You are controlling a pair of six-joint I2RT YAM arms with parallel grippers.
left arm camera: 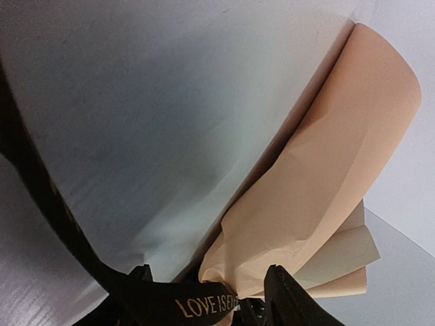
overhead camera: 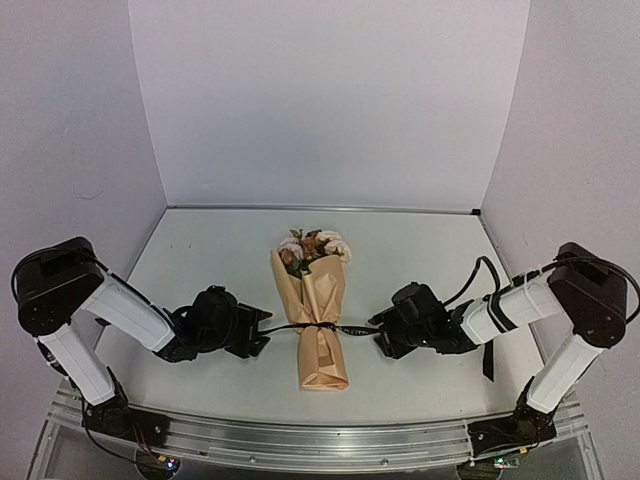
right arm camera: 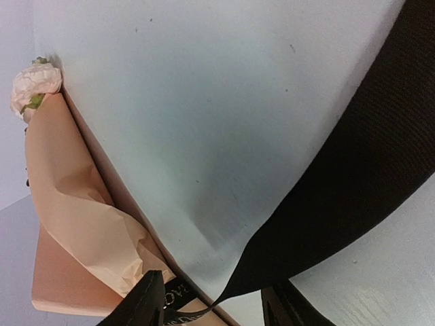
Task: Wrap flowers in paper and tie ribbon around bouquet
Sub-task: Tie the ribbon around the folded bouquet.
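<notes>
Bouquet [overhead camera: 318,310] flat on the surface [overhead camera: 200,260], flowers [overhead camera: 315,245] at its far end, narrow end toward the arms. Paper [left arm camera: 340,170] already closed around the stems, so wrapping judged complete.

Ribbon [overhead camera: 352,329] round the bouquet's waist, one end led out to each side, paper pinched in under it. Lettered face upward just left of the bouquet in the left wrist view. Whether a knot is formed at the waist: cannot tell.

Left fingers [left arm camera: 285,299] just left of the bouquet and right fingers [right arm camera: 146,302] just right of it, both level with the waist, low to the surface and aimed inward. Both pairs spread, a ribbon end lying in each gap, not visibly clamped.

Symmetry about the bouquet likely deliberate: equal opposed pulls to tighten the band without dragging or rolling the cone. Next move probably a close on each end, then an outward draw. Risk: uneven tension skewing the bouquet or crushing the paper.
</notes>
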